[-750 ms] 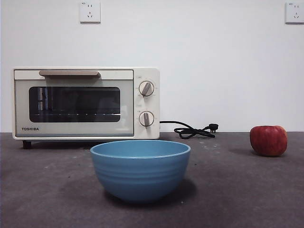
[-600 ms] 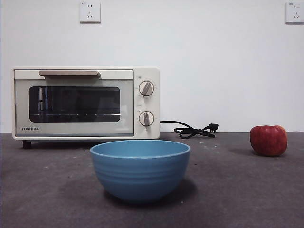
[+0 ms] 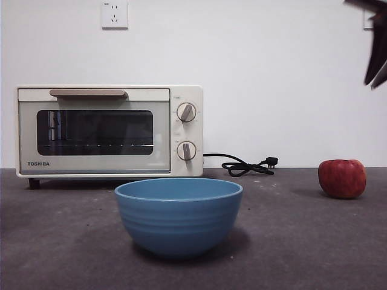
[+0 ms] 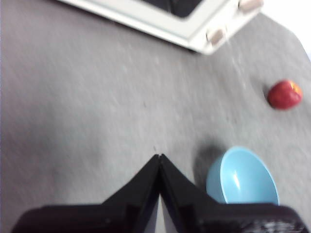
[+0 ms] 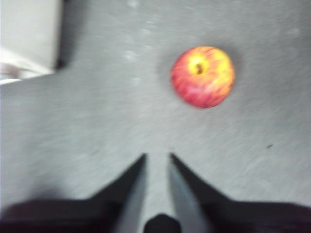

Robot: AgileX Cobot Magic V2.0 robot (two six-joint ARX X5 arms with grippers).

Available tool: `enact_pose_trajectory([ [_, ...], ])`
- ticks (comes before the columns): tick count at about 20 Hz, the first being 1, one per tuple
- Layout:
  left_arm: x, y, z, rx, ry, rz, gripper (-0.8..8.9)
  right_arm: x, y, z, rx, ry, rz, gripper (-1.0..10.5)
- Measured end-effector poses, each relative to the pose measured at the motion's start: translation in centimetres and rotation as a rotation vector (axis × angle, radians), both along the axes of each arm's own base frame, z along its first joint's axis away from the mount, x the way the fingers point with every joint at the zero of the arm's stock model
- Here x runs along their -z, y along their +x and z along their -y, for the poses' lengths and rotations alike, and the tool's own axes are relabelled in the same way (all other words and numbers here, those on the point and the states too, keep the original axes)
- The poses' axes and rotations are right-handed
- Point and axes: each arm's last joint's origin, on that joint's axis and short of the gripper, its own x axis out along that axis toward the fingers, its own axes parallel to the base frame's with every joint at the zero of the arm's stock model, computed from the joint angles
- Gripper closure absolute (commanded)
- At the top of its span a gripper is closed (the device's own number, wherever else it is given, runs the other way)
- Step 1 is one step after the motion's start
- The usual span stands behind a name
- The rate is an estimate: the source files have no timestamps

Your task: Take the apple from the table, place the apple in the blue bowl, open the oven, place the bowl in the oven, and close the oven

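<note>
We count one table (image 3: 314, 241), dark grey and faintly speckled, running the full width of the front view. On it we count one oven (image 3: 109, 131): cream-white, boxy, door closed, dark glass window, TOSHIBA on the lower left of the door, one beige bar handle (image 3: 88, 93) along the top. Two round knobs (image 3: 186, 112) sit one above the other on its right panel. One black cord (image 3: 245, 165) trails from its right side and lies coiled on the table by the wall.

One blue bowl (image 3: 178, 216), deep and round with faint ridges, stands in front of the oven toward the camera, apart from it. In the left wrist view its inside shows empty.

One apple (image 3: 342, 178), dark red and rounder than tall, rests on the table far to the right, well apart from bowl and oven. From the right wrist view we note a yellow-orange patch around the stem hollow, red streaks below.

Two wall sockets: one (image 3: 114, 14) above the oven, a second partly hidden at the top right corner.

Two grippers. The right gripper (image 5: 156, 156) hangs above the table with the apple ahead of it, jaws parted by a narrow gap, holding nothing; we see it as dark tips at the front view's top right. The left gripper (image 4: 159, 156) is high over bare table, tips pressed together, holding nothing, the bowl just beside it.
</note>
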Motion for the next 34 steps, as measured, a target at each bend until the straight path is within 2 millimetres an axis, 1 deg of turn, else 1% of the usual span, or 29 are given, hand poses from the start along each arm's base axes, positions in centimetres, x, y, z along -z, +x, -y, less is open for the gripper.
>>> enact_pose_trajectory([
  [2, 0.4, 0.1, 0.1, 0.025, 0.0, -0.042, 8.19, 0.5, 1.9, -0.7, -0.016, -0.038, -0.026, 7.8],
  [3, 0.6, 0.2, 0.1, 0.04, -0.003, -0.066, 8.19, 0.8, 2.9, -1.0, -0.023, -0.053, -0.04, 7.5],
  [7, 1.2, 0.4, 0.2, 0.079, 0.002, -0.118, 8.19, 1.9, 5.8, -1.5, -0.019, -0.122, -0.085, 4.3],
  [8, 1.3, 0.5, 0.2, 0.08, 0.004, -0.124, 8.19, 2.2, 6.4, -1.5, -0.019, -0.14, -0.095, 4.0],
  [11, 1.4, 0.6, 0.2, 0.082, 0.005, -0.131, 8.19, 3.2, 7.7, -1.6, -0.018, -0.176, -0.118, 4.0],
  [15, 1.4, 0.6, 0.2, 0.083, 0.006, -0.135, 8.19, 4.3, 8.8, -1.6, -0.021, -0.202, -0.14, 4.0],
  [20, 1.5, 0.7, 0.2, 0.085, 0.008, -0.138, 8.19, 7.0, 10.5, -1.7, -0.02, -0.215, -0.18, 4.0],
  [26, 1.7, 0.9, 0.2, 0.085, 0.008, -0.162, 8.19, 8.9, 11.8, -1.8, 0.0, -0.253, -0.172, 4.0],
  [30, 1.8, 1.0, 0.2, 0.084, 0.007, -0.173, 8.19, 10.8, 12.7, -1.8, -0.001, -0.258, -0.197, 4.0],
  [32, 1.9, 1.1, 0.2, 0.083, 0.008, -0.177, 8.19, 11.2, 13.0, -1.9, 0.0, -0.257, -0.187, 4.0],
  [34, 2.0, 1.2, 0.2, 0.083, 0.008, -0.186, 8.19, 11.1, 13.2, -1.9, 0.002, -0.255, -0.167, 4.1],
])
